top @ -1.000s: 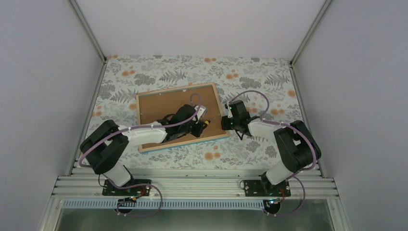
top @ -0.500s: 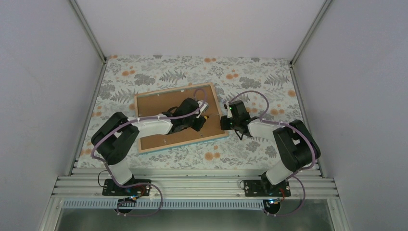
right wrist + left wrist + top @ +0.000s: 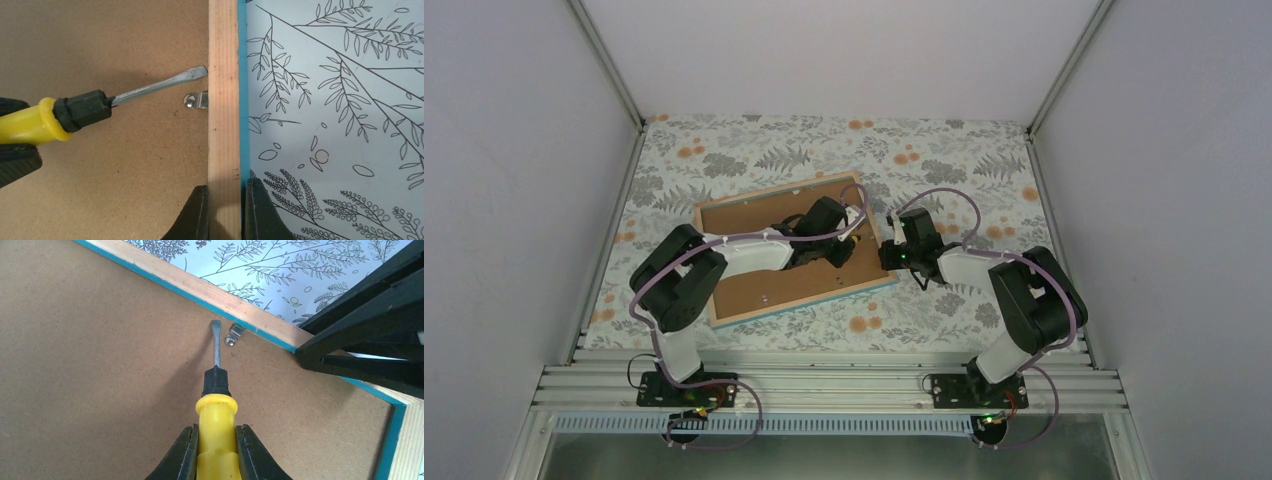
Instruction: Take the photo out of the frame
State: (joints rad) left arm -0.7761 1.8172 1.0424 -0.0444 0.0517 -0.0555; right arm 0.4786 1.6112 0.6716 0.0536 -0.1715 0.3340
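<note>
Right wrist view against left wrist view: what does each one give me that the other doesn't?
Left wrist only: a frame corner. Both: the right claw clamped across the wood rim of the frame, the left claw squeezing the yellow handle of the screwdriver, and the blade tip beside the metal tab, over the backing board.

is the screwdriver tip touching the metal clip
Apart. The right wrist view shows bare backing board between the screwdriver tip and the metal clip.
</note>
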